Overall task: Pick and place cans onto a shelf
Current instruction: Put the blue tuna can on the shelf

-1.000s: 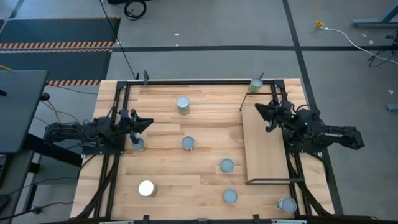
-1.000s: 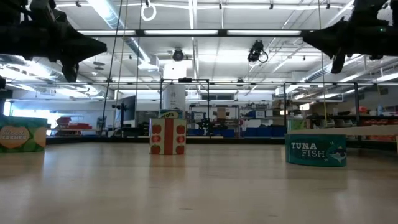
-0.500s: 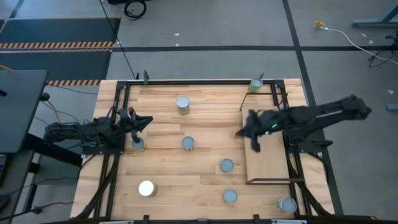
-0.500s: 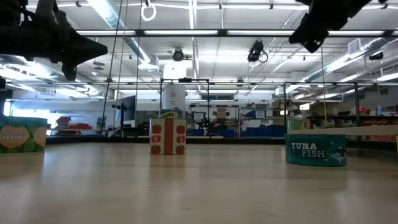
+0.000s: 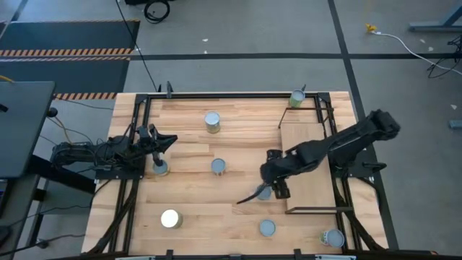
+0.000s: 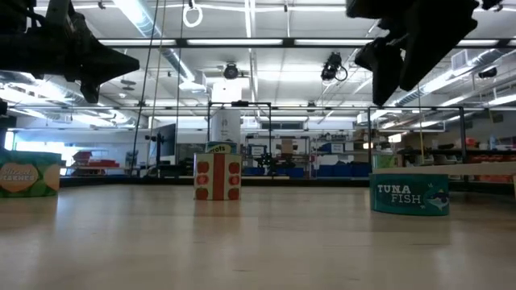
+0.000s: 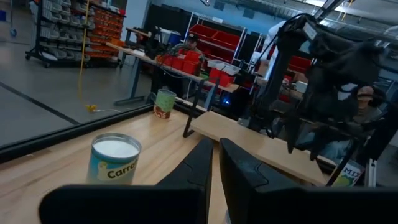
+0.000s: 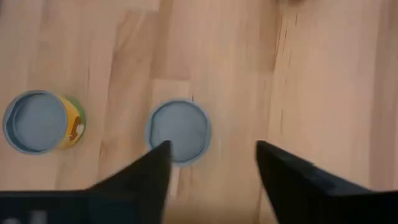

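While the right gripper point(image 5: 268, 189) hangs above a low can point(image 8: 179, 132) near the table's middle, its fingers stand apart with nothing between them, as the right wrist view shows.

Step in hand: reach for a can; none is lifted yet. The next move would call for lowering the spread fingers around the can's blue top and closing on it, then carrying it right to the shelf point(image 5: 309, 165).

Left gripper point(image 5: 170, 140): waiting at the table's left edge, fingers pressed together on nothing, just beside another can point(image 5: 159, 167).

Cans, remaining stock:
- one with a yellow label point(image 8: 43, 122) left of the target
- one toward the far side point(image 5: 212, 121)
- a white-topped one near left point(image 5: 170, 218)
- one at the near edge point(image 5: 267, 228)
- one at the near right corner point(image 5: 333, 237)
- one at the far right corner point(image 5: 297, 98)

Shelf: light board in a black frame, on the table's right side, bare of cans.

Surface: pale butcher-block table point(image 5: 238, 148), level.

Room: grey floor with dark tape lines; the low view shows a large hall with racks and ceiling lights, a tin marked tuna fish point(image 6: 409, 194) standing in front.
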